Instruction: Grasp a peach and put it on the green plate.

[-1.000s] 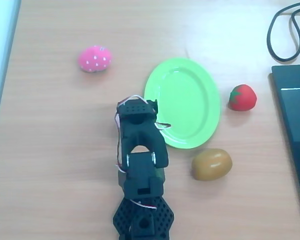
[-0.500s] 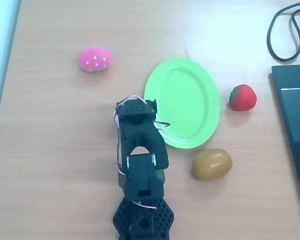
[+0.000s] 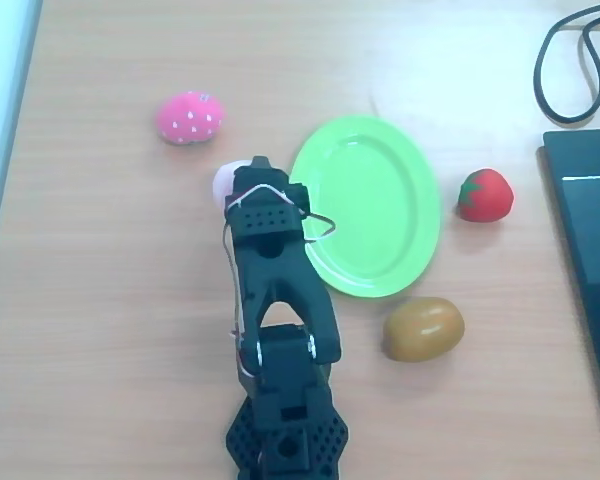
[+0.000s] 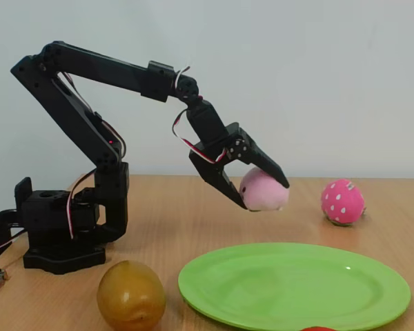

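Gripping the peach [image 4: 263, 191] between both fingers, the black gripper [image 4: 259, 189] holds the toy fruit clear of the wooden table [image 4: 165, 207] near the middle of the fixed view, jaws parted only as wide as the fruit itself. Seen from overhead, the peach [image 3: 226, 181] peeks out at the gripper's tip, just left of the green plate [image 3: 370, 205] at frame centre, with the pink strawberry [image 3: 190, 117] farther toward the upper left.

Carrying the fruit well probably means keeping the squeeze steady, holding it high enough to pass over the plate's shallow rim, and swinging toward the plate's middle before lowering; letting go near the edge could send a round toy rolling back onto the wood. The brown oval fruit [image 3: 423, 329] and red strawberry [image 3: 484, 194], lower right and right of the plate, seem well out of the path.

The peach is small, round and pale pink, soft-looking, with a lighter, whitish patch on the side facing the fixed camera.
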